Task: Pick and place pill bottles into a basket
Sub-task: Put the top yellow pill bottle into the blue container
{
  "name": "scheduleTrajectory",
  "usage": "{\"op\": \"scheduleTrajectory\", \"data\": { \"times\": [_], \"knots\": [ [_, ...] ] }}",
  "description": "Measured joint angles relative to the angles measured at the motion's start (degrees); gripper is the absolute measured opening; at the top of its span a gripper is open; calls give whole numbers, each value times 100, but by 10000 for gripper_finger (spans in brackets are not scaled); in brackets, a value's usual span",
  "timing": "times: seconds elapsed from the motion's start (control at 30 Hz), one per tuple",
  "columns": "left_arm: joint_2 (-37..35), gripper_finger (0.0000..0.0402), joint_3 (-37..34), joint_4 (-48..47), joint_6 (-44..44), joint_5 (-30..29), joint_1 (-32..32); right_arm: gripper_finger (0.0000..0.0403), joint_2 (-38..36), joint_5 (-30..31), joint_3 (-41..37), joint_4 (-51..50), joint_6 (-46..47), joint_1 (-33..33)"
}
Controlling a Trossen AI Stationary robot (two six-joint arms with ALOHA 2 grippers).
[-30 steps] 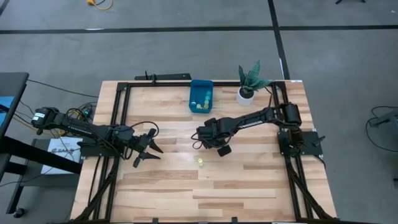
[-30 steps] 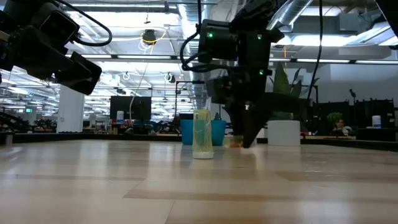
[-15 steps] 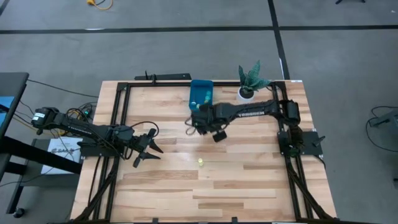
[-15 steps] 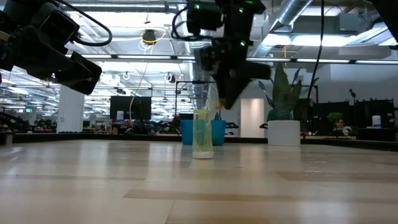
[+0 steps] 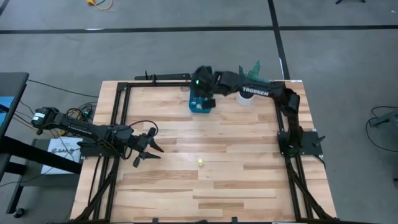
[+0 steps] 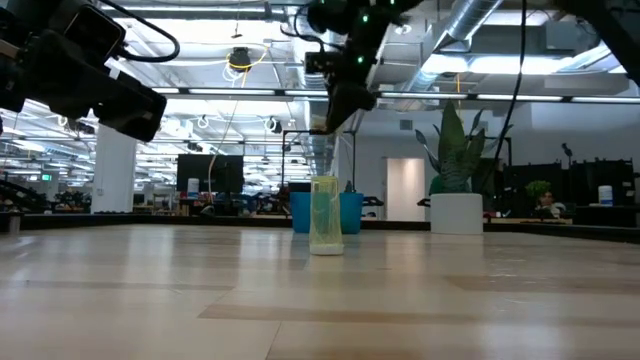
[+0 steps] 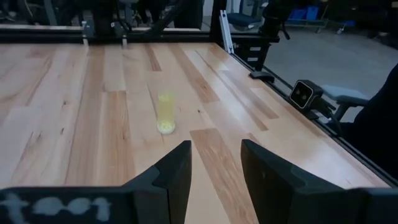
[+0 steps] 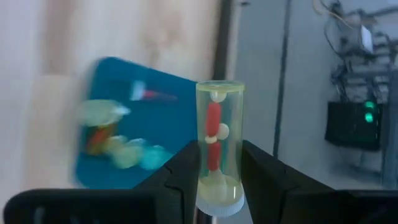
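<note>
My right gripper (image 5: 202,97) hangs above the blue basket (image 5: 193,106), shut on a pale yellow pill bottle (image 8: 219,149) with red and white pills inside. The basket (image 8: 143,134) holds several other bottles. One pale yellow bottle (image 5: 201,162) stands upside down on its white cap in the middle of the table, also seen in the low view (image 6: 325,215) and the left wrist view (image 7: 165,115). My left gripper (image 5: 151,149) waits open near the table's left edge, pointing at that bottle from a distance. My right gripper pinches the bottle between its two fingers (image 8: 186,174), on the half nearest the white cap (image 8: 219,186). The bottle lies along the fingers and sticks out past their tips. The fingers slant down from the table's right side. The bottle is lifted clear, over the basket.
A potted plant in a white pot (image 5: 245,95) stands just right of the basket at the far edge. A black frame (image 5: 118,124) runs around the table top. Bare wood lies around the standing bottle.
My right gripper has risen from the table's middle and swung toward the far edge, turning as it went, and now hangs over the basket. The bottle it holds has been lifted clear of the table and carried along. The standing bottle has stayed in place.
</note>
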Motion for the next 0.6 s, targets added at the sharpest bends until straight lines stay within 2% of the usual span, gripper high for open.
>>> {"op": "scheduleTrajectory", "data": {
  "times": [0.1, 0.33, 0.6],
  "knots": [
    [0, 128, 0, 12, 67, -134, 0, 98, 47, -276, -16, 188, 232, -346],
    [0, 128, 0, 15, 176, -335, 2, 98, 47, -1772, -146, 636, 1167, -942],
    [0, 128, 0, 69, 310, -412, 2, 98, 49, -2428, -147, 749, 1561, -1163]
  ]
}}
